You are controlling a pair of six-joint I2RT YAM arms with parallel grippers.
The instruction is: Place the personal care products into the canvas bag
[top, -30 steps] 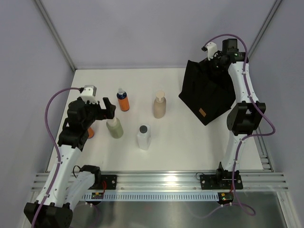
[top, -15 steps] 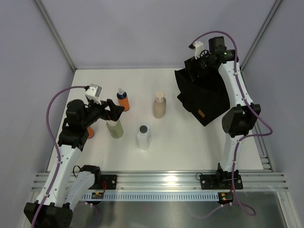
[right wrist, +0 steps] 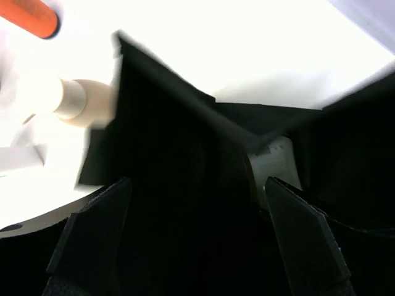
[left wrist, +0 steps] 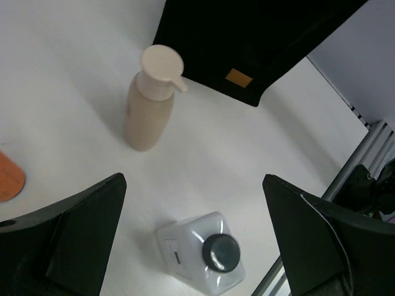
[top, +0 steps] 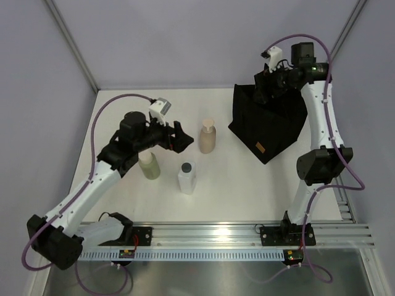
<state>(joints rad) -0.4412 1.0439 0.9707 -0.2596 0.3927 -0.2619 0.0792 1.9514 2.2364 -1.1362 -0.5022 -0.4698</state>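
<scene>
Beige bottle [left wrist: 150, 102] beyond spread left fingers [left wrist: 74, 234], canvas bag [left wrist: 247, 37] behind

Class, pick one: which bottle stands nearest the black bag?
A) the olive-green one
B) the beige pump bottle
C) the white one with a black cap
B: the beige bottle stands nearest the canvas bag; the white bottle and the olive-green bottle stand further away.

White arms [top: 83, 196], black joints [top: 318, 161] (purple cables [top: 123, 96])
</scene>
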